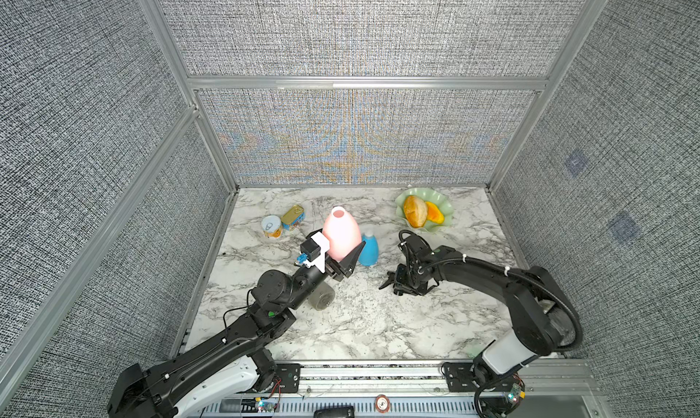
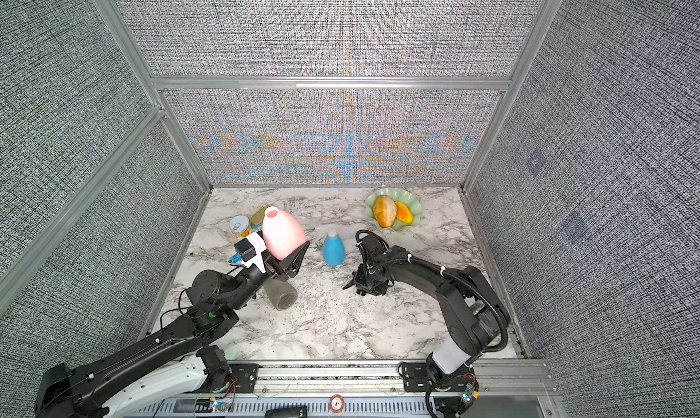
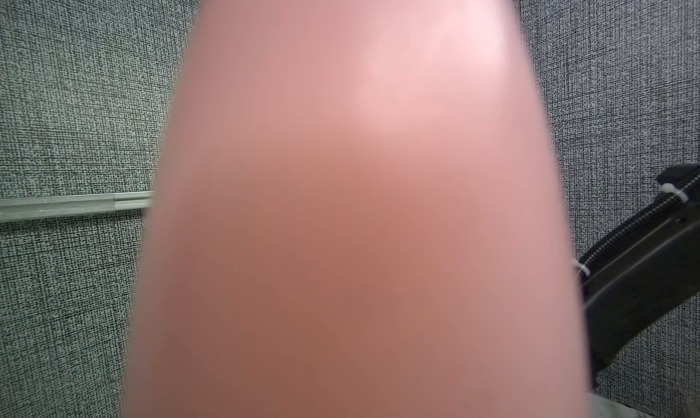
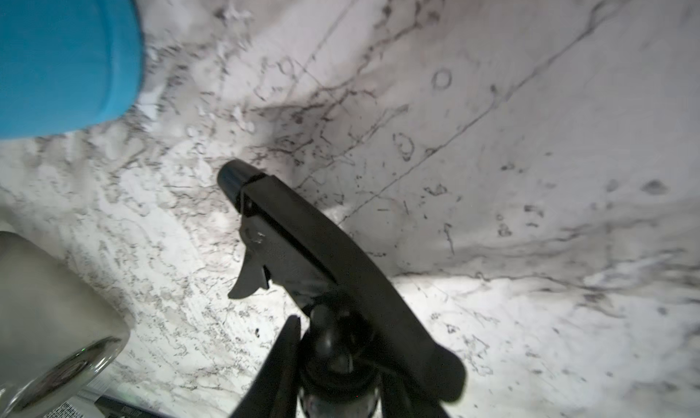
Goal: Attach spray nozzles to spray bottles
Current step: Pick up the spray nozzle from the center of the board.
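Note:
My left gripper (image 1: 338,254) is shut on the lower body of the pink spray bottle (image 1: 341,228), which it holds off the table, open neck pointing up and back. The bottle fills the left wrist view (image 3: 360,208) and hides the jaws there. Beside it stands the blue spray bottle (image 1: 369,249) with a pale translucent head on its neck. The smoky grey bottle (image 1: 322,298) lies on its side under my left arm. My right gripper (image 4: 333,346), low over the table, is shut on the collar of the black spray nozzle (image 4: 299,245). The nozzle's dip tube is hidden.
Two tin cans (image 1: 282,221) stand at the back left. A green scalloped dish (image 1: 447,211) holding orange food pieces sits at the back right. Fabric walls with metal rails enclose the marble table (image 1: 360,332) on three sides.

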Available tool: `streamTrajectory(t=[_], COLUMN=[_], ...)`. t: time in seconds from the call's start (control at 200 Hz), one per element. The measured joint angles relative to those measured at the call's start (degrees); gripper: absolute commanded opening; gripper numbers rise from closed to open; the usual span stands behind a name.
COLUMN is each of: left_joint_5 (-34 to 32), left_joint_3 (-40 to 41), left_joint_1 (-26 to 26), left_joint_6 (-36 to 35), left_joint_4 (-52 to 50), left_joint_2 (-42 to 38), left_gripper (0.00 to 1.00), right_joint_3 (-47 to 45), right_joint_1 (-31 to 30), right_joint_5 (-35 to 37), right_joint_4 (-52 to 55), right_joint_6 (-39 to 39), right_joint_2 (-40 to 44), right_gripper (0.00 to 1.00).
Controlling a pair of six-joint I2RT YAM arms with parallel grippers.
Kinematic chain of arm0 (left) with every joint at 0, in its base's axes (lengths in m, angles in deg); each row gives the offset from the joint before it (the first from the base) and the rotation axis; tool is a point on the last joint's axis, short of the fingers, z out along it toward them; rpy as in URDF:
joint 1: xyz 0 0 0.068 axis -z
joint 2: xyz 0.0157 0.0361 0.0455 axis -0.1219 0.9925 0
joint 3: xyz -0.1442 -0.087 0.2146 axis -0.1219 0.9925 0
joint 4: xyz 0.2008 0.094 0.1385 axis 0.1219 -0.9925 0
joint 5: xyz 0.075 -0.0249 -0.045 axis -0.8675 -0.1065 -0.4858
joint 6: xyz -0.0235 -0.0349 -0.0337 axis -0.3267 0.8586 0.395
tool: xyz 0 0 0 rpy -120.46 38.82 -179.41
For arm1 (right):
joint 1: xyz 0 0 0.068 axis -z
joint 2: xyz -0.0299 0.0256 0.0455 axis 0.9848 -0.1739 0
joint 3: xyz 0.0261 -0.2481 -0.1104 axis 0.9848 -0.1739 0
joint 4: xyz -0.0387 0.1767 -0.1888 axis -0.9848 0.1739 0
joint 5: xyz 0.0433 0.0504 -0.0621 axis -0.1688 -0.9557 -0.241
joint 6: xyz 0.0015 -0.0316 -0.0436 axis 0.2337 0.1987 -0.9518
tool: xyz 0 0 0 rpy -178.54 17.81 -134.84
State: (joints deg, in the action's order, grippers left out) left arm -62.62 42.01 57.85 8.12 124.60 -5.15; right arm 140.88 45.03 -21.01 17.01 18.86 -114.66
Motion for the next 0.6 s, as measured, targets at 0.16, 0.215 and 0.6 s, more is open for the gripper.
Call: streamTrajectory(t=[0.16, 0.215, 0.6], left_joint_5=[-0.4, -0.5, -0.3], left_joint_3=[0.6, 0.7, 2.5], left_joint_1=[0.0, 0.0, 0.0], left_joint_6=[0.0, -0.1, -1.6], left_joint_4=[0.4, 0.4, 2.9], left_joint_2=[1.0, 1.4, 4.1], left_gripper=[0.60, 0.59, 0.58], right_joint_3=[-3.4, -3.9, 0.9], right_joint_1=[-1.0, -1.2, -2.2], right_joint_5=[3.2, 5.1, 15.0], right_joint_4=[-1.2, -1.9, -7.5], right_joint_6=[-1.3, -2.2, -13.7], right_joint_2=[7.6, 10.6, 30.5], right_gripper=[0.31, 0.31, 0.31])
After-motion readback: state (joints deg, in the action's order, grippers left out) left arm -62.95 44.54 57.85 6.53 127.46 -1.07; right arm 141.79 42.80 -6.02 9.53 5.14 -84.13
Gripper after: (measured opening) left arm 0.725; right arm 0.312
